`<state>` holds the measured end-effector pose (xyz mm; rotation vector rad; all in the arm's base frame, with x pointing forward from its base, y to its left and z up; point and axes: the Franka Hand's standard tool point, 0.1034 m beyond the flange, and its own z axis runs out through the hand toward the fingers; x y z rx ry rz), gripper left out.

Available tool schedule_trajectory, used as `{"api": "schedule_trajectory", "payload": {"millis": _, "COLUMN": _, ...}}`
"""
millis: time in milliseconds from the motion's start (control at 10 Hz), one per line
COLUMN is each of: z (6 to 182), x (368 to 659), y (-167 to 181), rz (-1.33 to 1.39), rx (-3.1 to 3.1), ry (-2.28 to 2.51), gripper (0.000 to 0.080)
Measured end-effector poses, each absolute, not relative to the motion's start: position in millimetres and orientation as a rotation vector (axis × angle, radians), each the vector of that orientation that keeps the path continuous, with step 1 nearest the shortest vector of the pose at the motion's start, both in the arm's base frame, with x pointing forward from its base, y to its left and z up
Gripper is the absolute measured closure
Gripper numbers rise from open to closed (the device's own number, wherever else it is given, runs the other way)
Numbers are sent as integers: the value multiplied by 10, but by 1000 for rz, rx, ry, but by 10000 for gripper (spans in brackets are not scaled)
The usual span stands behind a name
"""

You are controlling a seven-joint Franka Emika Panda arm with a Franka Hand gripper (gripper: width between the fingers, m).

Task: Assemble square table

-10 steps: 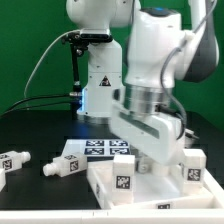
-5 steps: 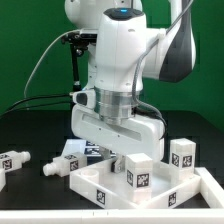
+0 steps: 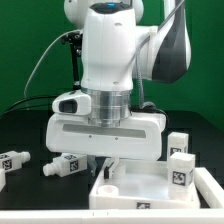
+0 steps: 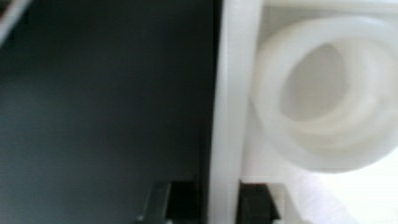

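The square table's top (image 3: 150,192), a white slab with a raised rim, lies at the front of the black table. My gripper (image 3: 103,172) reaches down at its corner on the exterior view's left, mostly hidden under the wide white hand. In the wrist view the gripper (image 4: 221,200) is shut on the slab's rim wall (image 4: 240,100), one dark finger (image 4: 175,202) on each side. A round socket (image 4: 329,100) sits just inside the rim. Two tagged legs (image 3: 62,166) (image 3: 12,162) lie on the exterior view's left. Two more legs (image 3: 180,145) (image 3: 183,168) stand at the slab's other side.
The arm's base (image 3: 100,85) and its cables (image 3: 45,60) stand behind the work area before a green backdrop. The big white hand (image 3: 105,135) hides the table's middle.
The wrist has turned and swung toward the exterior view's left. The slab has turned with it and now lies square to the camera. The legs on the left have not moved.
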<state>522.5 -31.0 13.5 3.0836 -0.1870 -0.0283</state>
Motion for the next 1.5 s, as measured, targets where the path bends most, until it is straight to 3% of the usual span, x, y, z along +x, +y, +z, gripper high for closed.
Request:
{"api": "schedule_trajectory", "payload": {"millis": 300, "z": 141, "x": 5238, "y": -344, "rz": -40, "rx": 3075, "ry": 121, "gripper": 729}}
{"api": "schedule_trajectory", "payload": {"millis": 600, "z": 293, "x": 5589, "y": -438, "rz": 11, "rx": 3000, "ry": 662, "gripper": 728}}
{"api": "schedule_trajectory", "payload": {"millis": 1000, "z": 287, "x": 5573, "y": -503, "rz": -35, "rx": 2879, "ry": 993, "gripper": 742}}
{"api": "schedule_trajectory", "payload": {"millis": 1300, "z": 431, "x": 5987, "y": -238, "rz": -81, "rx": 2683, "ry": 1500, "gripper": 750}}
{"api": "schedule_trajectory", "payload": {"millis": 1500, "z": 424, "x": 5980, "y": -220, "rz": -98, "rx": 2577, "ry": 1660, "gripper": 762}}
